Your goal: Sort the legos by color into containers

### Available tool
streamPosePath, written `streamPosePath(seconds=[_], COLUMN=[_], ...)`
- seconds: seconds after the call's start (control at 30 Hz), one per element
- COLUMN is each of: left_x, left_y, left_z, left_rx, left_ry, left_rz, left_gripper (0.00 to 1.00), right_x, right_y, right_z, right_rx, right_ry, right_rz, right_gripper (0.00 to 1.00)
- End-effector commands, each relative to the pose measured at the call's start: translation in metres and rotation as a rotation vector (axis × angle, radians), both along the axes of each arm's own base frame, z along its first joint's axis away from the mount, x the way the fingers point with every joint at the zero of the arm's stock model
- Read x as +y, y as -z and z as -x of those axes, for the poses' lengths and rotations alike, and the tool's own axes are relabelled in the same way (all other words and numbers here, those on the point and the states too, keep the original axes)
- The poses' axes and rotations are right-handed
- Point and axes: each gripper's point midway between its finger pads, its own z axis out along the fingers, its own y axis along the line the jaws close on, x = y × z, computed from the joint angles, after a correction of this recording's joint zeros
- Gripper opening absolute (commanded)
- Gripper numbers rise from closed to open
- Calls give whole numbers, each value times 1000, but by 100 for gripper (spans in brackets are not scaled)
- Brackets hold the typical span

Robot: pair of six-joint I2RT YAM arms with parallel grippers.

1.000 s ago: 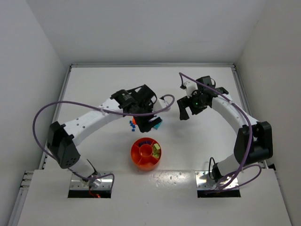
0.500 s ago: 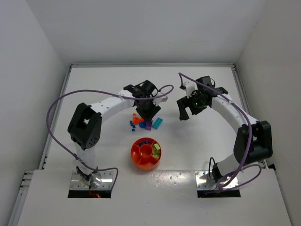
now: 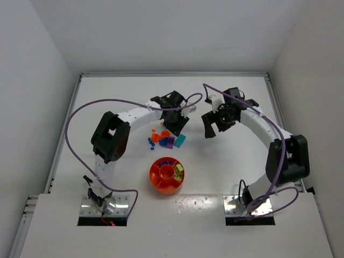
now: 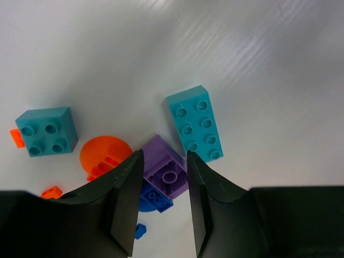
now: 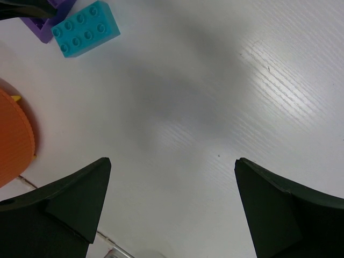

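Pick-up step: the left gripper (image 4: 164, 156) hovers above the purple brick (image 4: 166, 173), jaws narrow, not yet gripping it; the right gripper (image 5: 172, 164) gapes empty; next, secure it and carry it to the tray (image 3: 153, 175).

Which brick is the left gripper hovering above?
The purple brick, the only purple one in the left wrist view; the left gripper hovers above it, while the long teal brick and square teal brick lie outside the fingers.

Plain white desk (image 3: 107, 88), matte from above, glossy and finely streaked up close, crossed by soft grey shadows. Boxed in by bare white walls (image 3: 172, 32) at back, left and right. Thin grey rim (image 3: 172, 73) along the far edge.
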Motion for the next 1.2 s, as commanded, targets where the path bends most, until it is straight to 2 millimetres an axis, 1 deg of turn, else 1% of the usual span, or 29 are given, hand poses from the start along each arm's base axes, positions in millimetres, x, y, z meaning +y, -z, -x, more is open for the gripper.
streamPosePath(seconds=[0.0,0.03,0.07,0.1,0.17,0.23,0.27,0.3,0.33,0.43,0.47,0.5,0.53,0.57,0.6,0.67,0.7,0.73,0.8,0.83,0.9,0.93,0.97,1.0,1.07,1.13,1.17], left_x=[-13,-13,-12,-14,-15,-18,-17,-11,-11,-7,-5,-1,1,4,9,14,18,22,27,31,37,41,40,44,44,42,44], left_y=[-5,-7,1,1,11,11,18,23,23,34,34,42,41,45,41,40,43,46,41,47,44,49,45,45,49,47,45], left_z=[-17,-20,-20,-22,-24,-27,-26,-30,-30,-24,-26,-20,-18,-16,-12,-8,-3,-2,3,9,13,18,17,22,31,36,41], left_rx=[-32,-44,-30,-33,-20,-27,-16,-14,-14,10,4,23,24,28,21,21,33,32,34,50,51,65,57,67,105,116,130], left_ry=[-42,-47,-47,-47,-47,-47,-47,-63,-63,-63,-67,-67,-67,-71,-75,-79,-79,-84,-96,-95,-110,-110,-110,-110,-97,-89,-85], left_rz=[41,39,27,29,19,24,16,1,0,-19,-26,-41,-43,-58,-63,-74,-83,-99,-107,-120,-134,-146,-139,-148,-138,-122,-120], left_gripper=[43,43,42,42,42,42,42,42,42,44,46,47,49,52,53,56,58,58,59,59,59,59,59,59,59,59,59], right_x=[2,2,2,2,2,2,2,2,2,2,2,2,2,2,2,2,2,2,2,2,2,2,2,2,2,2,2], right_y=[-6,-6,-6,-6,-6,-6,-6,-6,-6,-6,-6,-6,-6,-6,-6,-6,-6,-6,-6,-6,-6,-6,-6,-6,-6,-6,-6], right_z=[-10,-10,-10,-10,-10,-10,-10,-10,-10,-10,-10,-10,-10,-10,-10,-10,-10,-10,-10,-10,-10,-10,-10,-10,-10,-10,-10], right_rx=[-36,-36,-36,-36,-36,-36,-36,-36,-36,-36,-36,-36,-36,-36,-36,-36,-36,-36,-36,-36,-36,-36,-36,-36,-36,-36,-36], right_ry=[-8,-8,-8,-8,-8,-8,-8,-8,-8,-8,-8,-8,-8,-8,-8,-8,-8,-8,-8,-8,-8,-8,-8,-8,-8,-8,-8], right_rz=[-15,-15,-15,-15,-15,-15,-15,-15,-15,-15,-15,-15,-15,-15,-15,-15,-15,-15,-15,-15,-15,-15,-15,-15,-15,-15,-15], right_gripper=[98,98,98,98,98,98,98,98,98,98,98,98,98,98,98,98,98,98,98,98,98,98,98,98,98,98,98])
